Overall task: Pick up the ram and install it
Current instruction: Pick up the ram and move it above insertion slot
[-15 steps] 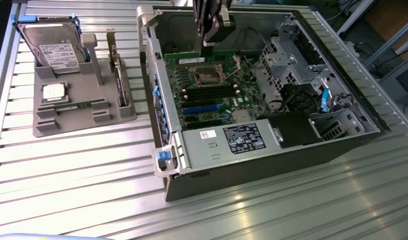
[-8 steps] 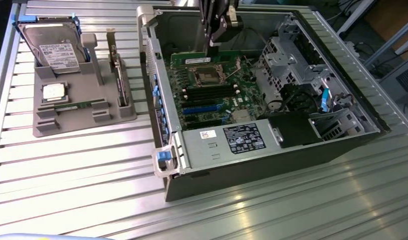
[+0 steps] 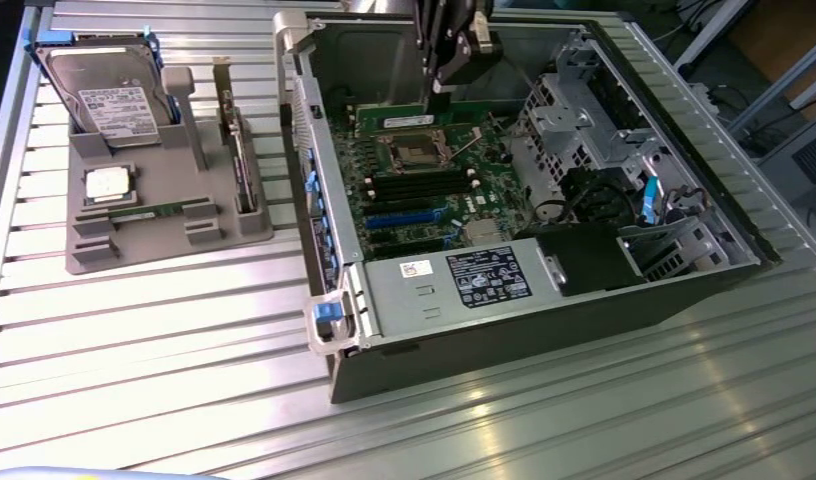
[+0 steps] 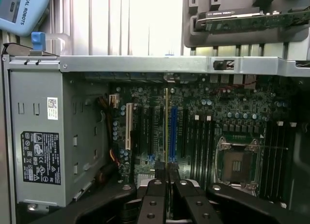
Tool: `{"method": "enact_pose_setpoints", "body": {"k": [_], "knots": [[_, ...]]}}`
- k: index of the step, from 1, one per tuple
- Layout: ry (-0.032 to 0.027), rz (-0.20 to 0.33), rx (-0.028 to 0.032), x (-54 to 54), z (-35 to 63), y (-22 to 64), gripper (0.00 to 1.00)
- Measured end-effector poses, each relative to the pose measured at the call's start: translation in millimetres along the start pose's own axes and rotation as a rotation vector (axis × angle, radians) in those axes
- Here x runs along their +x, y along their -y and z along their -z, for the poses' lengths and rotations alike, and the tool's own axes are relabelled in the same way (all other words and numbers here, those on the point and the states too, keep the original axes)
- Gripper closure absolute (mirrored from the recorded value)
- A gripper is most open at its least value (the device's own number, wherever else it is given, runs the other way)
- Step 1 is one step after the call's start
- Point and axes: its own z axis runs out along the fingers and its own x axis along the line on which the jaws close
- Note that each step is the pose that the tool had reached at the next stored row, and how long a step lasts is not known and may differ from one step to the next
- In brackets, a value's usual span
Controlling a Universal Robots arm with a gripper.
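One ram (image 4: 166,122) over open computer case (image 3: 488,345)

A lab or workshop bench: slatted aluminium table (image 3: 141,340), opened computer case (image 3: 542,330) (parts racked in a grey holder (image 3: 155,235)).

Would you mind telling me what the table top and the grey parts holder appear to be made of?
Table top: likely aluminium, brushed silver slats with bright glare. Parts holder: probably matte grey plastic, dull with moulded slots.
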Motion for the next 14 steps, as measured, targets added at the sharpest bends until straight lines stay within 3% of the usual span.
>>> {"method": "enact_pose_setpoints", "body": {"k": [14], "knots": [[-0.0063, 0.000, -0.0002, 0.7, -0.7, 21.7, 0.88]]}}
